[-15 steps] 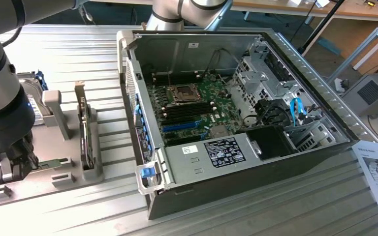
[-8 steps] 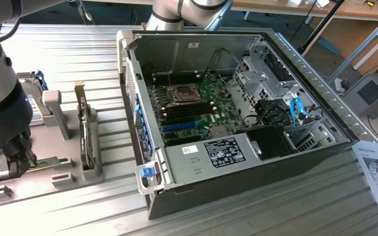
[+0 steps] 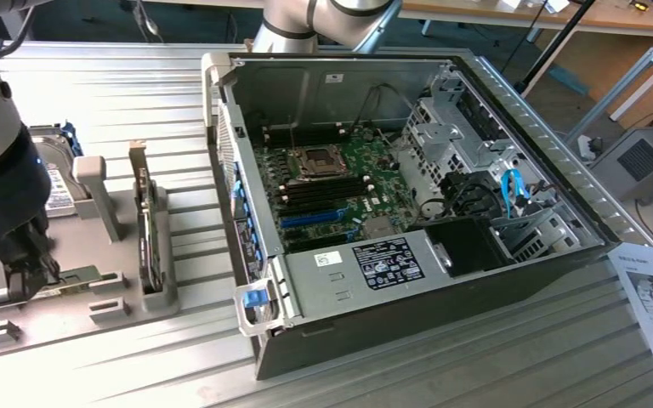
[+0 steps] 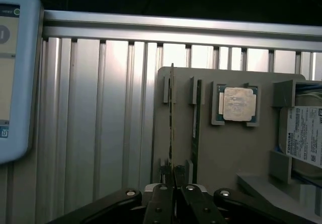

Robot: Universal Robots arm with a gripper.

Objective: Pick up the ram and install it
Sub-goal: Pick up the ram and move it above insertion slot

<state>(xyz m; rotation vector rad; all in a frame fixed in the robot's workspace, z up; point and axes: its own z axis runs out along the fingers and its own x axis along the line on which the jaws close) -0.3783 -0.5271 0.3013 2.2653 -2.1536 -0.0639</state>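
The black two-fingered tool is pinched almost shut on the thin green circuit-board ram stick. I'd say it's light, stiff and fragile, best held by its flat sides.

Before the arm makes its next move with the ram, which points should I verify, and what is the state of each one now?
1. The hand closed on the ram: ok, the fingers pinch its edge.
2. Ram clear of the grey holder: cannot tell; it lines up with the holder's posts.
3. Neighbouring thin board untouched: ok, it stands apart from the fingers.
4. Processor chip out of the way: ok, it sits in its own pocket beyond that board.
5. Computer case open: ok, the motherboard is exposed.
6. Black memory slots free: ok, they look empty.
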